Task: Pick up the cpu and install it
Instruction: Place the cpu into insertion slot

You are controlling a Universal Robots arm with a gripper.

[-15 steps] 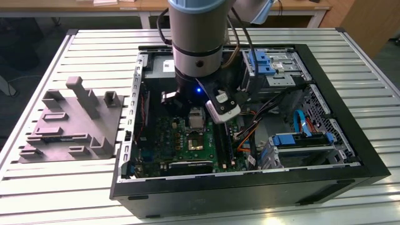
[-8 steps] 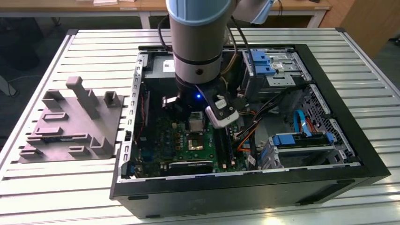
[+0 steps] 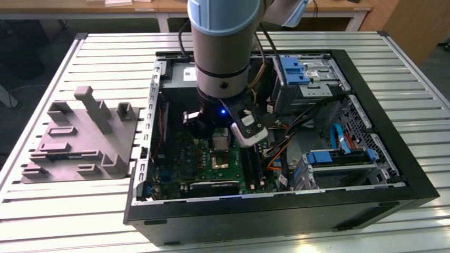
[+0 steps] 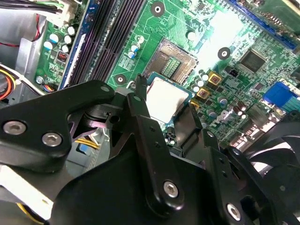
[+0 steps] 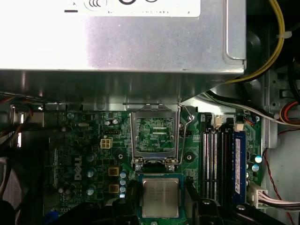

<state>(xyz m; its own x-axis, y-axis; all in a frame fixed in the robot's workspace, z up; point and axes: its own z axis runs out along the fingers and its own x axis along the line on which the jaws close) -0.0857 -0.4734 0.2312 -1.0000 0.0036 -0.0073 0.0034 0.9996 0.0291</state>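
1. Gripper (image 4: 164, 101) sits low inside the open computer case (image 3: 393, 158). The arm (image 3: 221, 47) comes in from above. Case walls ring it on all sides and the top is open.
2. Tight spots: the grey power supply box (image 5: 117, 42) runs close along one side of the socket (image 4: 174, 63), and the memory slots (image 5: 218, 159) line another side. Orange and black cables (image 3: 281, 142) hang just to the exterior view's right of the gripper.
3. Socket is open, w/ a silvery metal frame and bare contacts.
4. The cpu (image 5: 160, 197) is clamped btw. the two black fingers (image 4: 140, 112), one on each opposite edge. It is just beside the socket, over the motherboard (image 4: 243, 28). Can't tell how high above the board.
5. Cpu look: small flat square, silvery-grey metal lid, pale greenish rim, lid facing the wrist cams.
6. Motherboard is green and crowded w/ capacitors and chips. Drive bays w/ blue tabs (image 3: 292, 71) fill the case toward the exterior view's right.
7. Case lies on its side on a slatted metal table (image 3: 70, 221). A grey moulded fixture (image 3: 77, 137) stands on the table to the exterior view's left of the case, apart from it. A wooden desk (image 3: 105, 8) stands behind.
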